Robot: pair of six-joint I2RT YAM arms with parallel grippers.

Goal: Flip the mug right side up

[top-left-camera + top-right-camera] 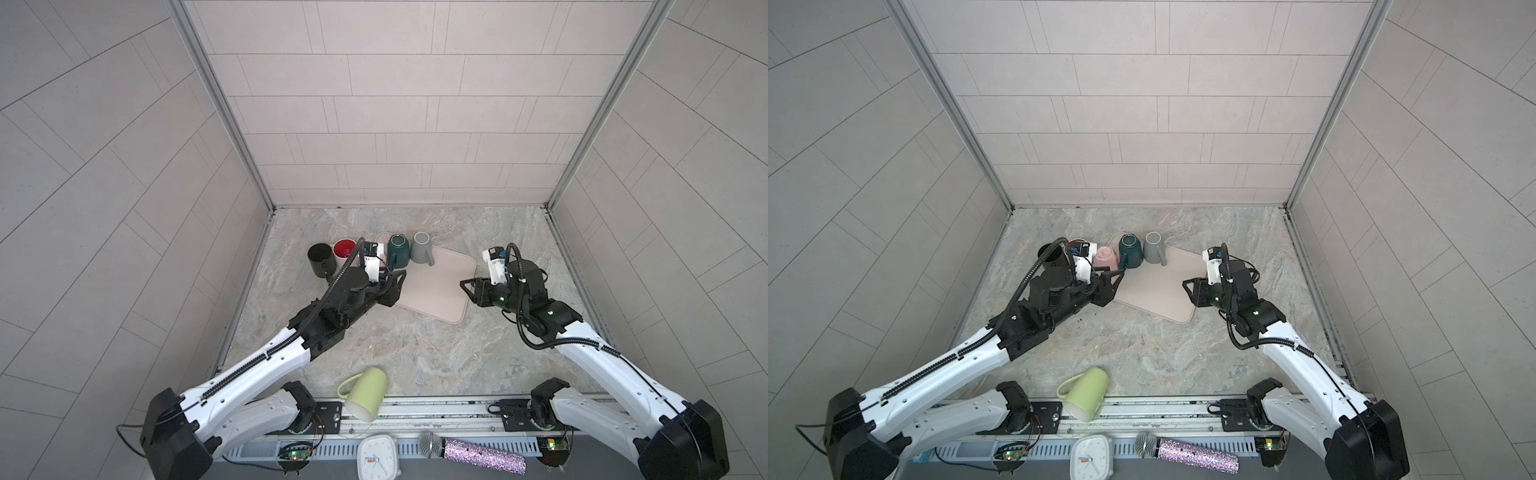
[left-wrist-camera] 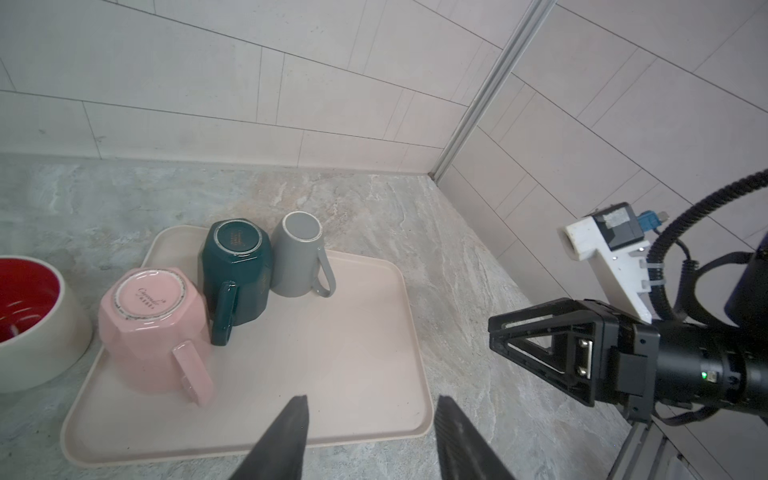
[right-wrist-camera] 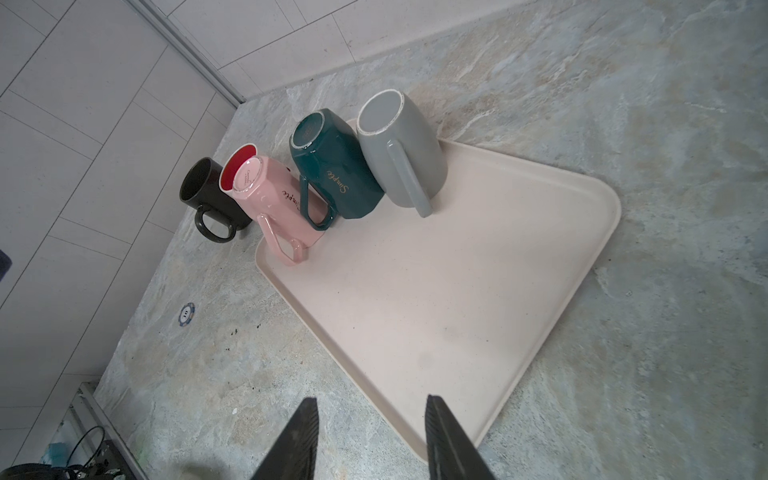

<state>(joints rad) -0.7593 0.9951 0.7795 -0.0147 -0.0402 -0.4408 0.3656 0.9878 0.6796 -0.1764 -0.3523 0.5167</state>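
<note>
Three mugs stand upside down in a row along the far-left side of the beige tray (image 1: 440, 291): a pink mug (image 2: 151, 328), a dark green mug (image 1: 398, 249) and a grey mug (image 1: 422, 249). My left gripper (image 2: 370, 399) hovers open and empty over the tray's near-left edge, a short way from the pink mug's handle. My right gripper (image 3: 370, 399) is open and empty too, over the tray's right corner. In both top views the two grippers (image 1: 400, 282) (image 1: 466, 291) face each other across the tray.
A black mug (image 1: 321, 259) and a white mug with a red inside (image 1: 345, 249) stand upright left of the tray. A light green mug (image 1: 365, 392) lies on its side at the table's front edge. A clock (image 1: 378, 457) and a microphone (image 1: 473, 453) lie beyond that edge.
</note>
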